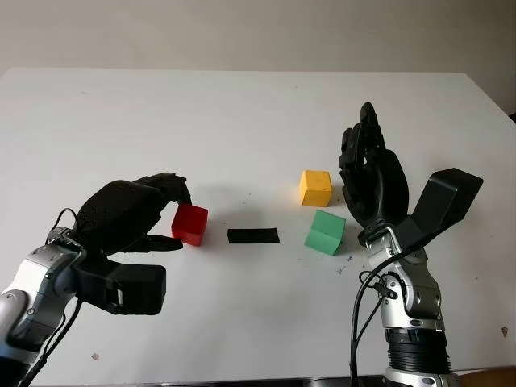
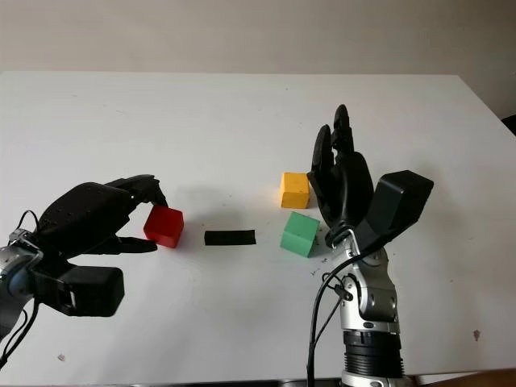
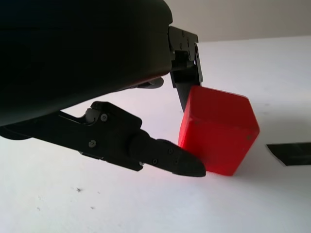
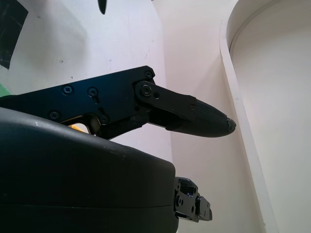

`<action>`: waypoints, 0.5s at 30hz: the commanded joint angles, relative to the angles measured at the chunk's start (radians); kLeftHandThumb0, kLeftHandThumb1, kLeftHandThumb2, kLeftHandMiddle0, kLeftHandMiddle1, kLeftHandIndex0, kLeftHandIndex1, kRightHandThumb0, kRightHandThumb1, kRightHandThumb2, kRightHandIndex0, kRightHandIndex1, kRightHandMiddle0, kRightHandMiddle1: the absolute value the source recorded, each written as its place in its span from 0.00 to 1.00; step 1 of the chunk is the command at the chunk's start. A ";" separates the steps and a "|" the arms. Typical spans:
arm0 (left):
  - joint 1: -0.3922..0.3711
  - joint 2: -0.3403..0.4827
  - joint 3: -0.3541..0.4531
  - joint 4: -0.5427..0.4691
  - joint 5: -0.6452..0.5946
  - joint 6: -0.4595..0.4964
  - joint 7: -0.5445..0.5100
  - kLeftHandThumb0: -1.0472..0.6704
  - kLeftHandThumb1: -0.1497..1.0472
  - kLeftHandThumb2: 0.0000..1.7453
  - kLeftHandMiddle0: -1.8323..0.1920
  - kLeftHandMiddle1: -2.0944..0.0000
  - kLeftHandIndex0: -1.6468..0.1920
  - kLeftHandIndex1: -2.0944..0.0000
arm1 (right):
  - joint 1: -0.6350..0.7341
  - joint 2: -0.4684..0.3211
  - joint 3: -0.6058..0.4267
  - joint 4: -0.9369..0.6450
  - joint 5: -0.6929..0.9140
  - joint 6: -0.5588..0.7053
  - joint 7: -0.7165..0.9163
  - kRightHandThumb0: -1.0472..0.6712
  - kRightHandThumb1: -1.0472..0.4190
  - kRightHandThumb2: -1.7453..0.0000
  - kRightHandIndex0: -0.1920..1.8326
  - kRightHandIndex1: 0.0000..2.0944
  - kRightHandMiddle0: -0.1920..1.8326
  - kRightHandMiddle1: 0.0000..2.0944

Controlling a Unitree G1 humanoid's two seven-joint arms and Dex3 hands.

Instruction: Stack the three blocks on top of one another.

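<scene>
A red block [image 1: 189, 224] sits on the white table [image 1: 242, 121], left of centre. My left hand [image 1: 176, 218] is at its left side. The curled fingers [image 3: 187, 77] touch the block's far top edge, and the thumb [image 3: 170, 160] presses against its near lower corner, but the hand is not shut on the red block [image 3: 218, 131]. A yellow block [image 1: 315, 187] and a green block [image 1: 326, 232] stand close together right of centre, the green one nearer to me. Just right of these two, my right hand [image 1: 367, 165] is raised upright and open, holding nothing.
A black strip of tape [image 1: 253, 235] lies flat between the red block and the green block. The table's far edge [image 1: 242, 71] meets a pale wall, and its right edge [image 1: 492, 105] runs well away from my right arm.
</scene>
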 commanded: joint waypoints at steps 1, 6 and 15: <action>-0.009 -0.004 0.021 -0.002 -0.036 -0.007 -0.010 0.35 1.00 0.09 0.77 0.97 0.83 0.33 | 0.003 -0.009 -0.004 -0.010 0.002 -0.008 -0.001 0.25 0.00 0.61 0.00 0.00 0.00 0.00; -0.008 -0.021 0.040 0.019 -0.169 -0.032 -0.044 0.36 1.00 0.08 0.76 0.97 0.80 0.37 | 0.002 -0.013 -0.001 -0.013 -0.002 -0.002 0.000 0.26 0.00 0.61 0.00 0.00 0.00 0.00; -0.014 -0.045 0.073 0.053 -0.384 -0.070 -0.120 0.36 1.00 0.09 0.75 0.97 0.80 0.38 | 0.005 -0.009 -0.003 -0.007 -0.001 -0.010 -0.001 0.27 0.00 0.62 0.00 0.00 0.00 0.00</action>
